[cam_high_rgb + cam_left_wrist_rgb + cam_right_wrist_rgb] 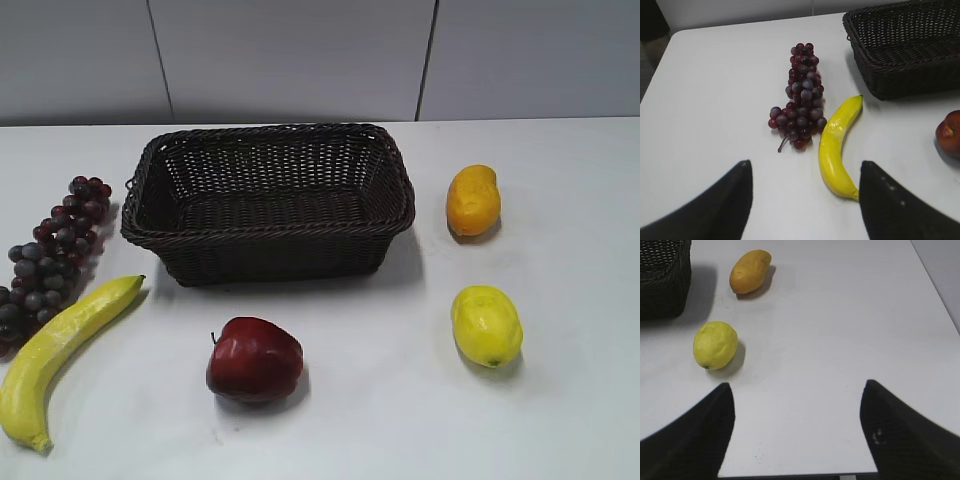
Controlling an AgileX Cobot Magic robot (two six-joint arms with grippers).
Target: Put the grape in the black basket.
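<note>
Basket [268, 200] fills the upper middle of the exterior view, dark woven wicker with a braided rim, standing on the white desk [400, 400]. The grape [52, 250] lies at the left edge of the frame, a long dark purple bunch running from the basket's left side down toward the lower left, outside the basket. A banana [60, 355] lies just below and beside it, in the lower left. A red apple [254, 359] sits in the lower middle, in front of the basket. On the right an orange-yellow fruit [473, 200] sits above a yellow lemon-like fruit [486, 325], the two well apart from the basket. No arm shows in this view.

In the left wrist view the grape [801, 100] lies in the middle of the frame, with the banana [836, 150] just to its right, close against it. The basket [910, 45] takes the upper right corner and the apple [950, 132] peeks in at the right edge. The left gripper [805, 200] hangs above the desk at the bottom, spread wide and grasping nothing.

In the right wrist view the yellow fruit [715, 345] sits at the left, the orange one [750, 271] in the upper left, a basket corner [662, 277] beside it. The right gripper [797, 432] at the bottom is likewise spread apart and empty.
</note>
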